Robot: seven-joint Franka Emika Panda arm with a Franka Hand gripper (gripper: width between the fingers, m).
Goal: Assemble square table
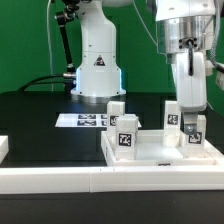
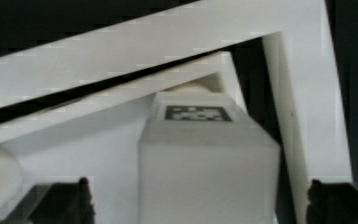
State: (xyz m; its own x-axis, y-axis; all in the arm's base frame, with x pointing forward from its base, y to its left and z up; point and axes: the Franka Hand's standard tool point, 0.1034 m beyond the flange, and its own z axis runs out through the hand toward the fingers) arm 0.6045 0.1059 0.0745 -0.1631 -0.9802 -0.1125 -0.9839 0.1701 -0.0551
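Observation:
The white square tabletop (image 1: 150,152) lies face down on the black table at the exterior view's right. Several short white tagged legs stand on it: two at its left (image 1: 116,109) (image 1: 125,137) and two at its right (image 1: 172,116) (image 1: 194,131). My gripper (image 1: 190,122) is down over the right pair. In the wrist view my gripper (image 2: 197,198) is open. A white leg (image 2: 202,160) with a tag on its side stands between the dark fingertips (image 2: 60,200), with a gap on each side. The slab's raised rim (image 2: 123,60) runs behind it.
The marker board (image 1: 85,121) lies on the black table behind the slab. A long white border wall (image 1: 100,181) runs along the front. The robot base (image 1: 97,60) stands at the back. A white block edge (image 1: 3,148) shows at the exterior view's far left.

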